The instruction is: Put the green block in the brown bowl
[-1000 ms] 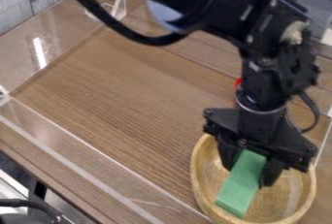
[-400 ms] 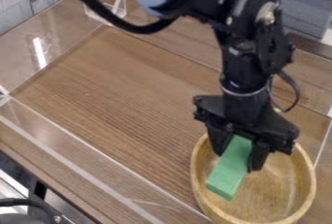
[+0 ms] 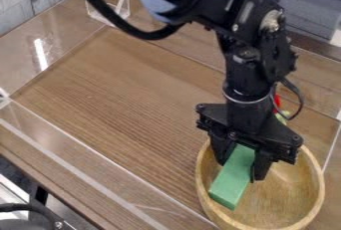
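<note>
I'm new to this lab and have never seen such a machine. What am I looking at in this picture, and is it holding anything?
This is one view, from a camera placed beside the table and looking down at it. The black jointed thing is a robot arm; at its end is the hand, two fingers pointing straight down. Between the fingers is the green block, tilted, with its lower end inside the brown bowl, a wide wooden dish near the table's edge. The fingers seem to grip the block's upper end. The wooden table has clear plastic walls around it. Something small and red shows behind the arm, too hidden to name.
</note>
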Available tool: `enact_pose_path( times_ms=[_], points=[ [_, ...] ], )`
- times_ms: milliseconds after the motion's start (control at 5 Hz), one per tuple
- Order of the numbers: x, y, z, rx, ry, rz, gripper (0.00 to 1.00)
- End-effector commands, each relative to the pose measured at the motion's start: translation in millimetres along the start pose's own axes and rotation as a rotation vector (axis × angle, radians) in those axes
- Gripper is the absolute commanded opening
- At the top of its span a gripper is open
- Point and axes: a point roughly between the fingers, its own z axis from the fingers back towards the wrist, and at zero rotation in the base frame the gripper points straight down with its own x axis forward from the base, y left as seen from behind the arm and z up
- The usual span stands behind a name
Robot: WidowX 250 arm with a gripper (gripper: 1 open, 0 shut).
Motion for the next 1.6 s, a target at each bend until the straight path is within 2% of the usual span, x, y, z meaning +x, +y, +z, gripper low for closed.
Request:
enact_pose_path(
  times_ms=[0,200,400,600,800,1000,1400],
  points=[
    [9.6,-1.2,7.2,-0.019,-0.027,0.014,0.0],
    [12.3,-1.2,7.3,-0.02,-0.025,0.022,0.0],
    [13.1,1.1,15.2,-0.016,-0.021,0.025,1.0],
    [16.5,2.8,30.2,-0.003,-0.034,0.027,1.0],
    [21.9,0.3,38.0,0.011,-0.045,0.021,1.0],
    [23.9,-3.1,35.1,0.015,-0.044,0.015,1.0],
    [24.4,-3.2,22.2,0.024,-0.023,0.019,1.0]
  ],
)
